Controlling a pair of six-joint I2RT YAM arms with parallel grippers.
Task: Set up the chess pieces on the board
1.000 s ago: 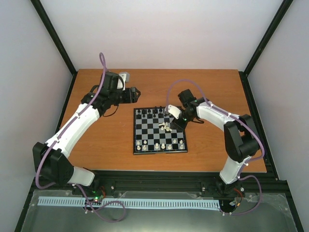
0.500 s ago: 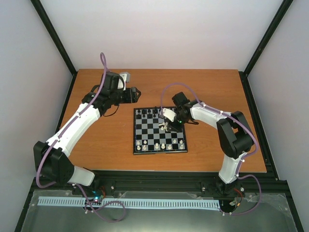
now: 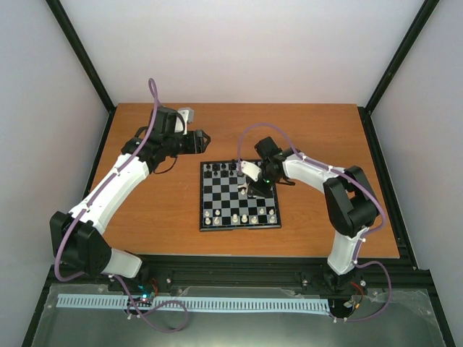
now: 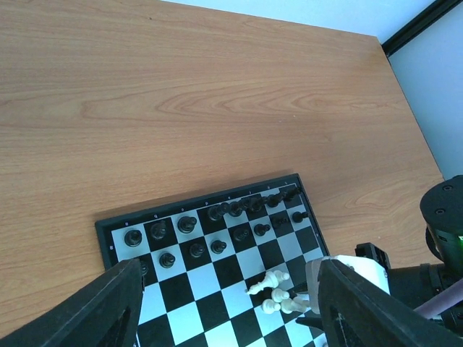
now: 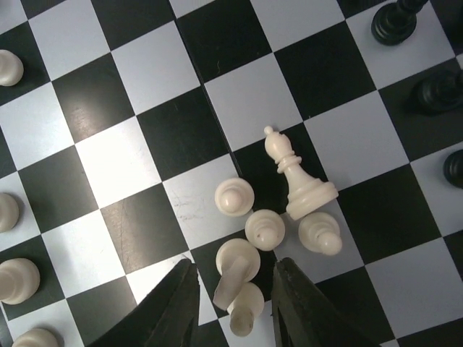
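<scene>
The board point(image 3: 221, 194) lies mid-table. Black chess pieces point(image 3: 223, 170) stand along its far rows and cream ones point(image 3: 239, 216) along its near edge. My right gripper point(image 3: 255, 189) hovers low over the board's right half. In the right wrist view it point(image 5: 235, 307) is open, its fingers point(image 5: 170, 307) astride two upright cream pieces point(image 5: 237, 278). A cluster of cream pawns point(image 5: 264, 228) and a tipped bishop point(image 5: 298, 181) lies just beyond. My left gripper point(image 3: 205, 139) is open and empty above the table, off the board's far left corner.
In the right wrist view black pieces point(image 5: 394, 25) stand at the upper right and cream pieces point(image 5: 14, 278) along the left edge. The left wrist view shows the board's border point(image 4: 105, 231), the cream cluster point(image 4: 278, 293) and bare wooden table point(image 4: 181, 94) behind.
My right gripper has moved slightly left over the cream cluster. The left arm has barely moved.
</scene>
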